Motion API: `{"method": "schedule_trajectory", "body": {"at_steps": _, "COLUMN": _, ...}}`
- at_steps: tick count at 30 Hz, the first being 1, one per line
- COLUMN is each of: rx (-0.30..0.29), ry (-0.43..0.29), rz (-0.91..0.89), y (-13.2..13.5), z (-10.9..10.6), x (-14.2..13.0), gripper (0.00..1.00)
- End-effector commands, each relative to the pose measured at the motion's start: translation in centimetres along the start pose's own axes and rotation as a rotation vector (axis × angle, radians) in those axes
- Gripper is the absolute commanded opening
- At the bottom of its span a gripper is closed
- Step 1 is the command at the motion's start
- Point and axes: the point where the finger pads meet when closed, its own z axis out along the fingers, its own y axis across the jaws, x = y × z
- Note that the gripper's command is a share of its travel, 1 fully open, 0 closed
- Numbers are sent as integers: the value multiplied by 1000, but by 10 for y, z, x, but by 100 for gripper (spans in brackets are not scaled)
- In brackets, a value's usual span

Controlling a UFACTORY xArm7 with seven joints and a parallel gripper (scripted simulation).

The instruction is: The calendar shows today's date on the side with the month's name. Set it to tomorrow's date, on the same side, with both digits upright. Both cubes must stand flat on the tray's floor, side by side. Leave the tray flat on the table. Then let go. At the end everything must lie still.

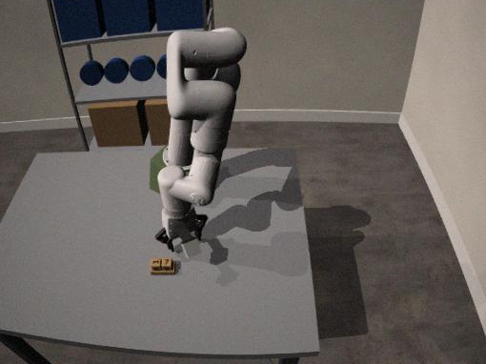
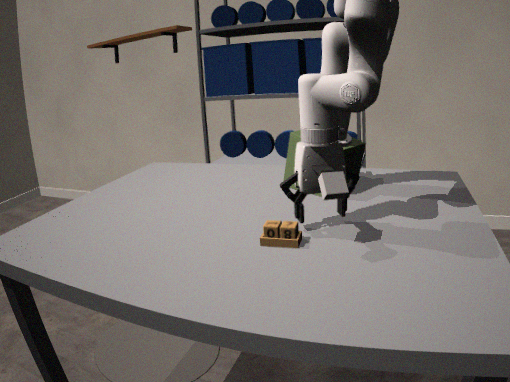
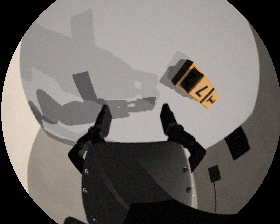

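Observation:
A small wooden calendar tray [image 2: 280, 241] lies flat on the grey table, with two wooden cubes standing side by side in it. In the exterior view the left cube [image 2: 272, 229] shows 0 and the right cube [image 2: 288, 230] shows 8 on the near faces. The calendar also shows in the top view [image 1: 162, 266] and in the wrist view [image 3: 194, 86], where the top faces carry digits I cannot read surely. My gripper [image 2: 320, 213] is open and empty. It hangs above the table, a little behind and to the right of the calendar, also in the top view [image 1: 178, 242], but to the left of it in the wrist view [image 3: 134, 120].
A green block [image 2: 295, 164] stands on the table behind the arm. A metal shelf [image 2: 270, 69] with blue boxes and discs stands behind the table. A wooden wall shelf [image 2: 140, 36] hangs at the left.

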Motion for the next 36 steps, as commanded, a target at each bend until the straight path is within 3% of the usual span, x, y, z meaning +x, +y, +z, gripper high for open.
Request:
{"method": "schedule_trajectory", "body": {"at_steps": 1, "rx": -1, "ry": 1, "rz": 0, "y": 1, "z": 0, "x": 1, "gripper": 100}}
{"method": "schedule_trajectory", "body": {"at_steps": 24, "rx": -1, "ry": 1, "rz": 0, "y": 1, "z": -1, "x": 1, "gripper": 100}}
{"method": "schedule_trajectory", "body": {"at_steps": 36, "rx": -1, "ry": 1, "rz": 0, "y": 1, "z": -29, "x": 1, "gripper": 100}}
